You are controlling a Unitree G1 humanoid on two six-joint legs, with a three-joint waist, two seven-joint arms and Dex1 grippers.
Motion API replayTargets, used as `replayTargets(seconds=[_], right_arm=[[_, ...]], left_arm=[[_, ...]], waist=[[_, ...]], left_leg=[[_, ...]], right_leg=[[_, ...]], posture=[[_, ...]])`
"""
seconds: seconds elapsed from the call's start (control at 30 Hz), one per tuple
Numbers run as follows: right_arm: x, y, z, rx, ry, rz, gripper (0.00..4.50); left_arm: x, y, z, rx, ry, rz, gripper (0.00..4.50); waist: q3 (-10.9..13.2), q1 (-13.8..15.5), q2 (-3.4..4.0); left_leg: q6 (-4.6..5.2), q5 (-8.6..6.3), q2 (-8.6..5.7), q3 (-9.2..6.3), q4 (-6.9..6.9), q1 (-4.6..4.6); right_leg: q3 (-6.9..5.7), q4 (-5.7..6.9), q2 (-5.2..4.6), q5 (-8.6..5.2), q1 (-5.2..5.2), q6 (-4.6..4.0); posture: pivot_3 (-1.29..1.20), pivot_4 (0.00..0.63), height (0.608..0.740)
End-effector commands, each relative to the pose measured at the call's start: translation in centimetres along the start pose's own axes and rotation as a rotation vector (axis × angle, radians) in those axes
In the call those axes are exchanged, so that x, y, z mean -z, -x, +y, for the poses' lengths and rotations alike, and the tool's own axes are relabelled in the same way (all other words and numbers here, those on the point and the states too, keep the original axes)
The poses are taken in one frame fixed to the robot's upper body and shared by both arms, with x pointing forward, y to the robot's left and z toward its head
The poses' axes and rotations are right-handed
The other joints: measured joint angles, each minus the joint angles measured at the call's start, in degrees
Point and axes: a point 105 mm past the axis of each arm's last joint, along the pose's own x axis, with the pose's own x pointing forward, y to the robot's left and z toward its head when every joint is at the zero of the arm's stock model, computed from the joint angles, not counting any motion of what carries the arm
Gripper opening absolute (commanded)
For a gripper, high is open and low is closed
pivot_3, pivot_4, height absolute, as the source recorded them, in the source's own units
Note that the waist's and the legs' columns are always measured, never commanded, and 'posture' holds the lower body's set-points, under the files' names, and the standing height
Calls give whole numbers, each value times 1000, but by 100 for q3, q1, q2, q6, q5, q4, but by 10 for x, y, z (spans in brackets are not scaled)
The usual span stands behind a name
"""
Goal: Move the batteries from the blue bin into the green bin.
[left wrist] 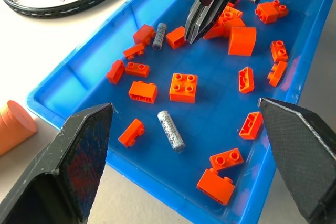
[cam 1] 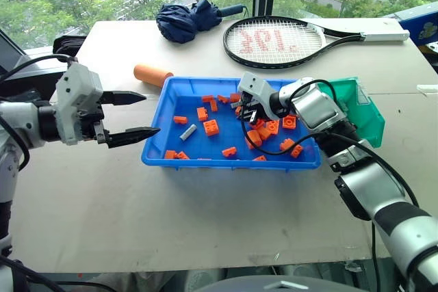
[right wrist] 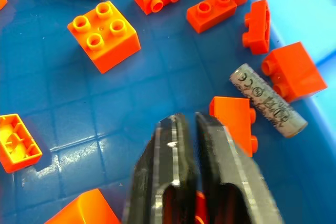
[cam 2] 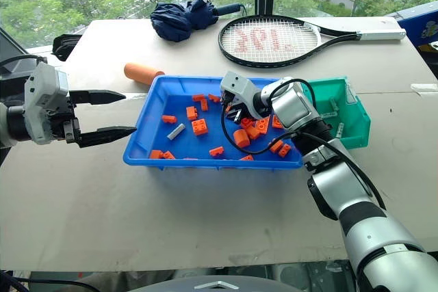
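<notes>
The blue bin (cam 1: 159, 111) sits mid-table, strewn with orange toy bricks (cam 1: 211, 127). One grey battery (cam 1: 188, 132) lies loose toward its left side, also seen as a battery (left wrist: 170, 129) between bricks. A second battery (right wrist: 268, 100) rests against a brick just beside my right gripper (right wrist: 190, 119). That gripper hangs low inside the bin with its fingers nearly together and nothing between them. My left gripper (cam 1: 140, 114) is held open just outside the bin's left wall. The green bin (cam 2: 352, 117) touches the blue bin's right end, behind my right arm.
A big orange cylinder (cam 1: 152, 74) lies just beyond the blue bin's far left corner. Farther back on the table are a tennis racket (cam 1: 280, 39) and a folded dark-blue umbrella (cam 1: 188, 18). Bare tabletop runs from the blue bin to the near table edge.
</notes>
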Motion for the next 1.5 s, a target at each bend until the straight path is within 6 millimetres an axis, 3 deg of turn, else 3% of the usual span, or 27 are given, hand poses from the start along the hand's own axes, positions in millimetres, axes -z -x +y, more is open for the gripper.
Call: replayTargets(seconds=[0.03, 0.1, 0.37, 0.47, 0.57, 0.6, 0.7, 0.8, 0.93, 1.03, 1.2, 1.33, 1.5], right_arm=[[-21, 11, -9, 72, 50, -68, 2113], [-21, 11, -12, 93, 39, -67, 3026], [6, -10, -11, 98, -56, -10, 3026], [7, -12, -14, 112, -70, -19, 2168], [8, -9, -15, 112, -59, -18, 734], [7, -7, -15, 114, -59, -24, 513], [0, 8, -19, 125, -52, -46, 519], [-4, 44, -31, 188, -54, -77, 519], [15, 77, -47, 296, -28, -16, 519], [35, 85, -49, 286, 3, 77, 1940], [3, 66, -41, 289, 14, -54, 4414], [-13, 41, -20, 173, -1, -117, 4468], [-10, 13, -14, 112, -53, -108, 4468]], left_arm=[[-9, 5, 3, -15, -44, -7, 4500], [-9, 5, 2, -12, -43, -7, 4500], [-11, 3, 2, 0, -49, -8, 4500], [-11, 3, 2, 3, -49, -8, 4500], [-12, 3, 1, 7, -49, -7, 4500], [-12, 2, 1, 8, -50, -7, 4500], [-13, 1, 1, 15, -51, -9, 4500], [-16, -1, -1, 27, -53, -25, 4500], [-21, -4, -2, 43, -54, -48, 4500], [-22, -8, -1, 55, -51, -53, 4500], [-20, -7, 2, 56, -51, -41, 4500], [-21, -5, 3, 52, -52, -36, 4500], [-19, -3, 3, 35, -47, -30, 4500]], waist=[[0, 0, 0], [0, 0, 0], [0, -2, 0], [0, -4, 0], [0, -3, 0], [0, 1, 0], [0, 6, 1], [1, 37, 1], [0, 34, 0], [1, 13, 0], [1, -108, 1], [1, -96, 1], [1, -72, 1]], left_leg=[[0, 0, 0, 0, 0, 0], [0, 0, 0, 0, 0, 0], [0, 0, 0, 1, 0, 0], [-1, 0, 0, 1, 0, 0], [-1, 0, 0, 1, 0, 0], [-1, 0, 0, 1, 0, 0], [0, 0, 0, 1, 0, -1], [0, 0, 0, -1, 0, -3], [8, -4, -4, -1, 0, -5], [21, -12, -2, 0, 0, -2], [21, -12, 10, 16, 0, 2], [4, -2, 11, 14, -1, -3], [2, -1, 7, 14, -1, -4]], right_leg=[[0, 0, 0, 0, 0, 0], [0, 0, 0, 0, 0, 0], [1, 0, 0, 0, 0, 0], [1, 0, 1, 0, -1, 0], [1, 0, 0, 0, -1, 0], [1, 0, 0, 0, 0, 0], [1, 0, 0, 0, -1, 0], [-1, -1, -1, 0, -1, 0], [-3, -4, -6, 0, 1, 1], [-2, -2, -2, 0, 1, 0], [15, 5, 13, 1, -6, -2], [13, 3, 13, 2, -10, -3], [11, 1, 8, 2, -8, -2]], posture=[[0, 150, 740], [0, 150, 740], [0, 150, 740], [0, 150, 740], [0, 150, 740], [0, 150, 740], [0, 150, 740], [0, 150, 740], [0, 150, 740], [0, 150, 740], [0, 150, 740], [0, 150, 740], [0, 150, 740]])
